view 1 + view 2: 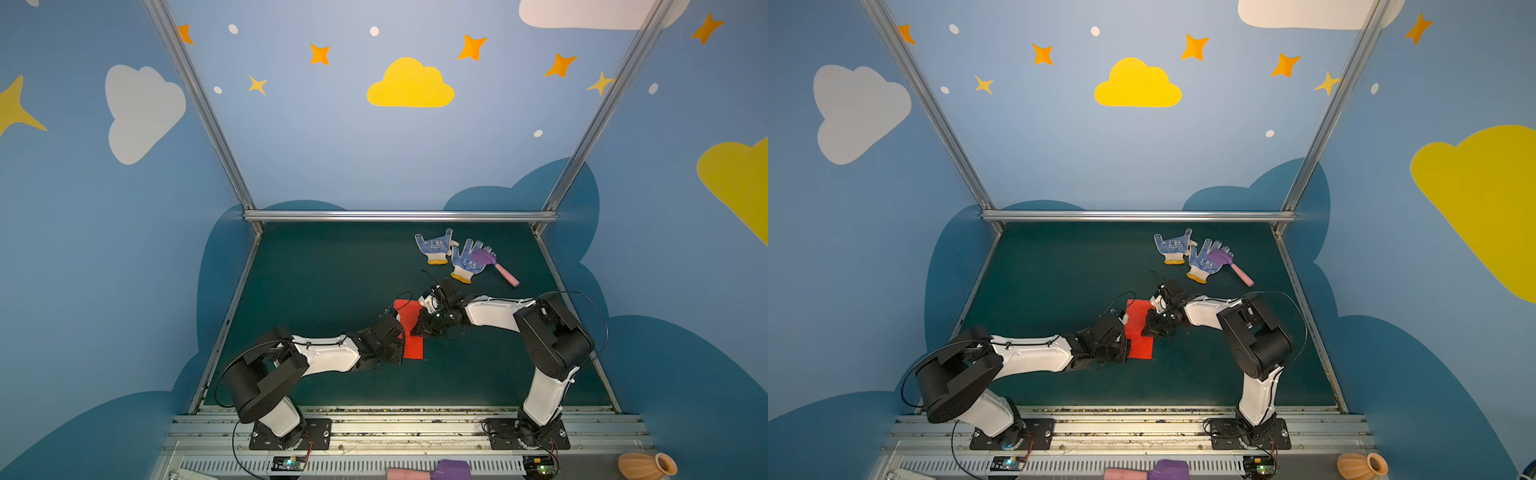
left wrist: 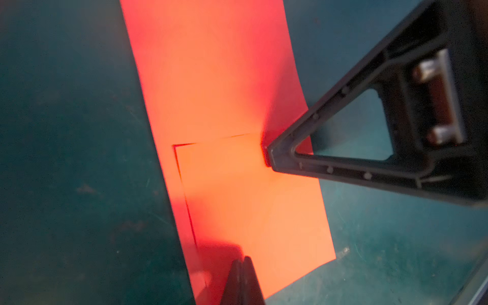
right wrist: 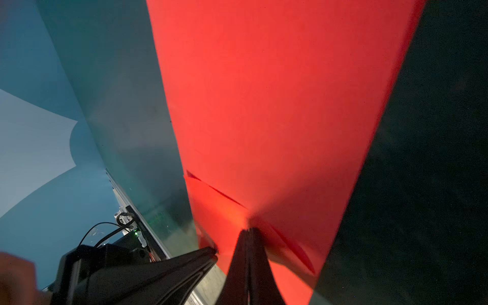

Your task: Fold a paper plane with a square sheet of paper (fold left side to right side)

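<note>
Both arms work on a folded sheet, shown in both top views and both wrist views.

**Sheet.** The square sheet of paper (image 1: 409, 316) (image 1: 1136, 316), bright red, lies near the middle of the table (image 1: 332, 270). It is well apart from all four edges. It shows as a narrow rectangle, its long sides running from the far edge toward the near edge. In the left wrist view the paper (image 2: 211, 79) lies on the green surface. A second red layer lies over part of it, and the edge and one corner of that layer stand out as a thin dark line.

**Left arm.** The left gripper (image 2: 241, 264) reaches in from the left long side of the sheet. Its two fingers are pressed together, with no gap between them, and their common tip rests on the paper. Nothing is held between them.

**Right arm.** The right gripper (image 3: 248, 232) reaches in from the right long side. Its claw is likewise closed, finger against finger. Its tip bears down on the red surface at the edge of the upper layer, where faint creases meet. The two tips stand near each other but apart.

**Other objects.** Two blue-dotted white gloves (image 1: 434, 247) lie side by side toward the far right corner of the table. The purple head of a toy shovel (image 1: 484, 257) rests on the right-hand glove, and its pink handle points toward the right edge.
</note>
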Tool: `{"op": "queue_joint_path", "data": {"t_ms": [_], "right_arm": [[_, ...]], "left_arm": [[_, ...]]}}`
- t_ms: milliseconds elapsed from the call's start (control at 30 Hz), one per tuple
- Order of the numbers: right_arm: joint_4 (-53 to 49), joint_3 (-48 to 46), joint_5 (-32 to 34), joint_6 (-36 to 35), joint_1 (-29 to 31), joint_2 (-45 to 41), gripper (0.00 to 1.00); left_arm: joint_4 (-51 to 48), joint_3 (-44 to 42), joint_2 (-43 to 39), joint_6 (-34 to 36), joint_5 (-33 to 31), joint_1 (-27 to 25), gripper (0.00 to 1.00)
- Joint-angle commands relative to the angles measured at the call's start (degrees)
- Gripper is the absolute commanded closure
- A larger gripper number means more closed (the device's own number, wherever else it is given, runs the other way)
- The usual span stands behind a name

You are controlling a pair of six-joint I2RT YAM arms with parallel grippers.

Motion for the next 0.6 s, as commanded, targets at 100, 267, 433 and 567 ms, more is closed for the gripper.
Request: {"op": "queue_joint_path", "data": {"t_ms": [100, 267, 433, 567], "right_arm": [[-0.45, -2.96, 3.01, -0.39, -1.56, 1.77, 1.00], [0.53, -3.69, 2.76, -0.08, -1.81, 2.04, 1.00], [1.31, -4.49, 2.27, -0.05, -2.14, 2.04, 1.00], [1.72, -5.00, 2.00, -0.20, -2.33, 2.13, 1.00]], "left_arm": [[-5.43, -4.72, -1.14, -1.15, 0.96, -1.14, 0.97], [-5.61, -8.82, -3.54, -3.26, -0.07, -1.17, 0.97], [-7.58, -10.68, -8.07, -4.65, -1.24, -1.16, 0.97], [-10.58, -6.70, -12.04, -3.70, -2.62, -0.99, 0.97]]}}
